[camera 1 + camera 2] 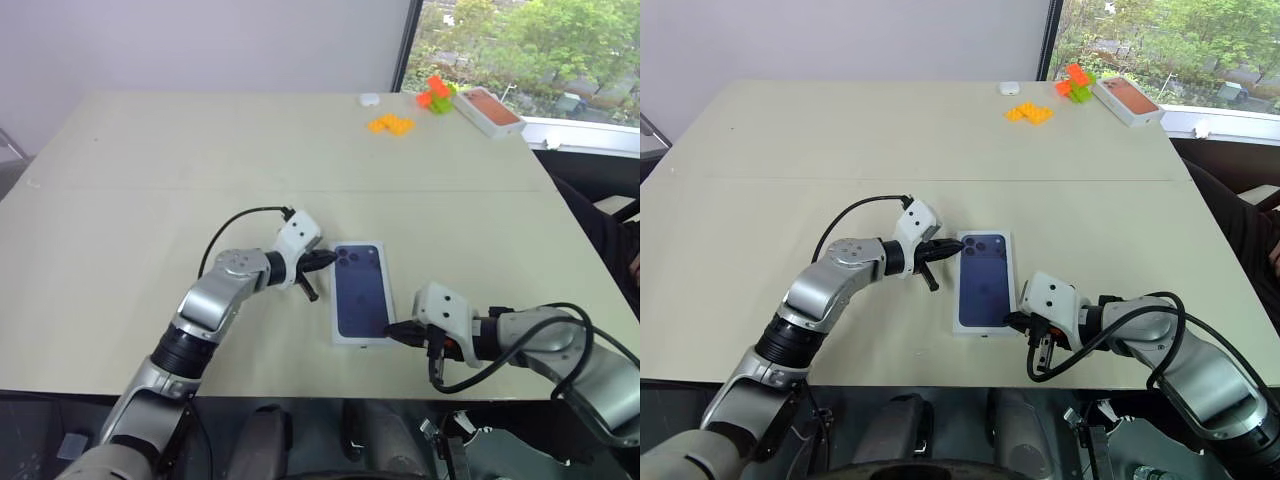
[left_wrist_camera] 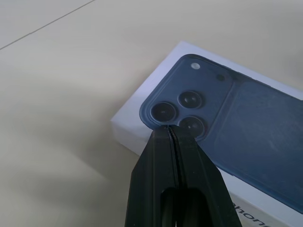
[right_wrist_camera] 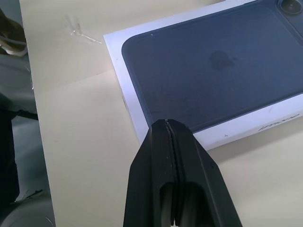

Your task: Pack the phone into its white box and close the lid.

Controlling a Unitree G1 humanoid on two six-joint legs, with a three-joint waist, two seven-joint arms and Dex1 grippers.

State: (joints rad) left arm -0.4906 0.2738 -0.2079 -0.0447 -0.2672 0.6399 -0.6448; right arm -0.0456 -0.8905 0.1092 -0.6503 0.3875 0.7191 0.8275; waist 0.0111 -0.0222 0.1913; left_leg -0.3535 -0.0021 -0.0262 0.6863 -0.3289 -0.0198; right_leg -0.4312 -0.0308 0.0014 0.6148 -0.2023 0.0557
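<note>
White cardboard lid [image 1: 360,292] with the dark-blue phone picture runs lengthwise between my two empty, fully closed pincers, left pincer [image 1: 322,259] at its far corner, right pincer [image 1: 394,329] at its near corner.

White lid [image 1: 361,295] printed with dark-blue phone picture, beige table [image 1: 250,160], orange blocks [image 1: 391,124], salmon-topped box [image 1: 489,110]

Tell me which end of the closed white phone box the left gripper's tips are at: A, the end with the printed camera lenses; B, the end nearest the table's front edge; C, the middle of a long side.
A: the left gripper, fingers shut, meets the lid at the corner printed with three lenses.
</note>
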